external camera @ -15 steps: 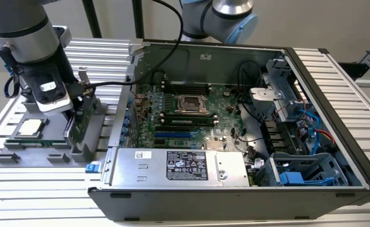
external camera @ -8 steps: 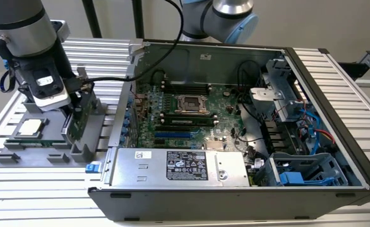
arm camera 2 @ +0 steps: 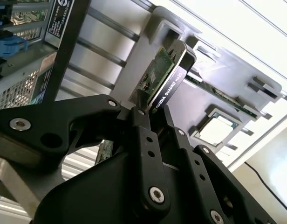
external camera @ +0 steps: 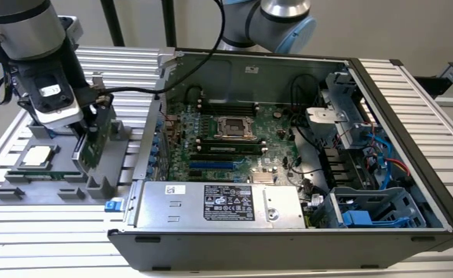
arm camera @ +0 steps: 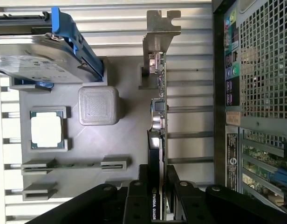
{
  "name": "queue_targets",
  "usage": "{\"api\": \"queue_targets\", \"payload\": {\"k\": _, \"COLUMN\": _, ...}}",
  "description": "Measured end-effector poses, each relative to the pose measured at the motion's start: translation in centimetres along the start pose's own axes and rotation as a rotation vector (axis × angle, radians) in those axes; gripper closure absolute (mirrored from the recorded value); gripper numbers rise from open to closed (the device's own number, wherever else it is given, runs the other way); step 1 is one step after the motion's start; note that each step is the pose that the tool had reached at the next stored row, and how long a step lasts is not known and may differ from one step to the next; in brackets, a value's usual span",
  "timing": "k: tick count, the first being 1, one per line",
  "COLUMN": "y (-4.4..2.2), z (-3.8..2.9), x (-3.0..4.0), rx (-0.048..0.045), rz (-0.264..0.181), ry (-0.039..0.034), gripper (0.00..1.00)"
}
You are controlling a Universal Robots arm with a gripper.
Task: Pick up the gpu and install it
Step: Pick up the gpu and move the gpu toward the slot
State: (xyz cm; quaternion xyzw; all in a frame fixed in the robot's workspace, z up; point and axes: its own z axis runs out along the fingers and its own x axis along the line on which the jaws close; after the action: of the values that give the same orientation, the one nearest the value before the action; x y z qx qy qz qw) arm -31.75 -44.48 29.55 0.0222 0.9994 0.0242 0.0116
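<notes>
Right, your gripper (external camera: pixel 87 124) is over the gray tray (external camera: pixel 122 147) at the exterior view's left. Its fingers (arm camera: pixel 142 196) are drawn in on the gpu (external camera: pixel 95 139), one pad against each flat face, pinching the upper edge. The gap between them is no wider than the card is thick.

Note how the card lies. It stands on edge in the tray, and its long axis runs roughly parallel to the near wall of the open computer case (external camera: pixel 400 116). In the first wrist view you see the card (arm camera: pixel 157 121) edge-on, stretching straight away from the gripper (arm camera: pixel 158 186). The silver bracket (arm camera: pixel 162 28) is at the end far from the fingers, so your hold is towards the other end, not the middle. The case and its motherboard (external camera: pixel 226 145) lie to the exterior view's right of the tray, well apart from the card.

Watch what you cannot see. The tray's posts and the arm cover the card's lower edge, so I cannot tell whether it sits in its slot or is lifted clear. In the second wrist view the gripper (arm camera 2: pixel 150 114) covers most of the card (arm camera 2: pixel 164 79).
</notes>
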Motion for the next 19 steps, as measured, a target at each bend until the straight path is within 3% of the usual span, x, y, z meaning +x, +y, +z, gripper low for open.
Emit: {"api": "queue_targets", "payload": {"k": 19, "y": 0.15, "z": -3.13, "x": -0.07, "rx": 0.0, "rz": 0.0, "ry": -0.0001, "gripper": 1.0}}
